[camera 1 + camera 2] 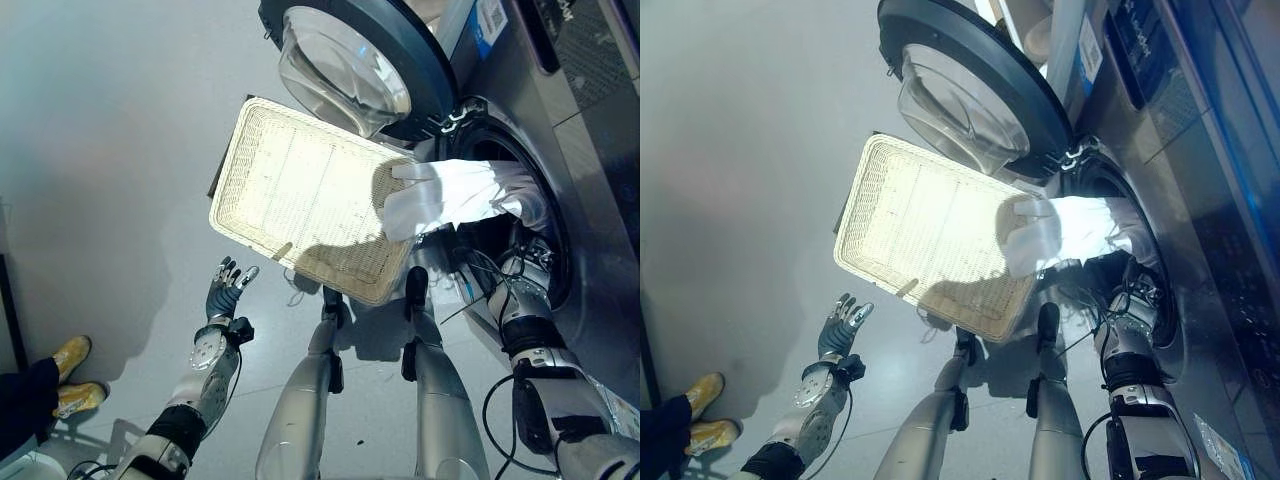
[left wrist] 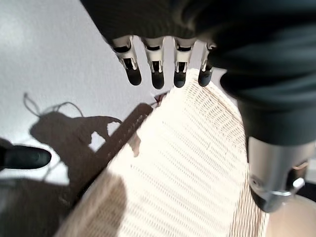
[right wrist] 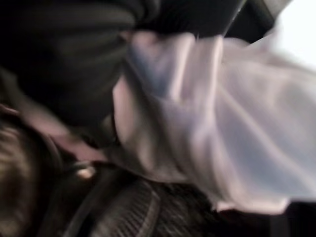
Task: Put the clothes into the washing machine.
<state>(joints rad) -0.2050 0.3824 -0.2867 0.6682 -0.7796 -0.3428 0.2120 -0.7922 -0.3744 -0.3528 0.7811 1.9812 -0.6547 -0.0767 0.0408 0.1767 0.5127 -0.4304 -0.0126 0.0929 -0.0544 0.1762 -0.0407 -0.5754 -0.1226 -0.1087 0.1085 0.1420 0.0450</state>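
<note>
Grey floor carries wicker basket (tilted).

White garment draped from washing machine opening over wicker basket rim.

White garment across washer opening

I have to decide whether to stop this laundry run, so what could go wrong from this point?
1. The white garment is only partly in: it stretches from the washing machine's opening out over the corner of the wicker basket, so that end may slip back out.
2. The right arm reaches into the opening, so cloth could snag on it as it pulls out.
3. The left hand hangs open beside the basket, supporting nothing.
</note>
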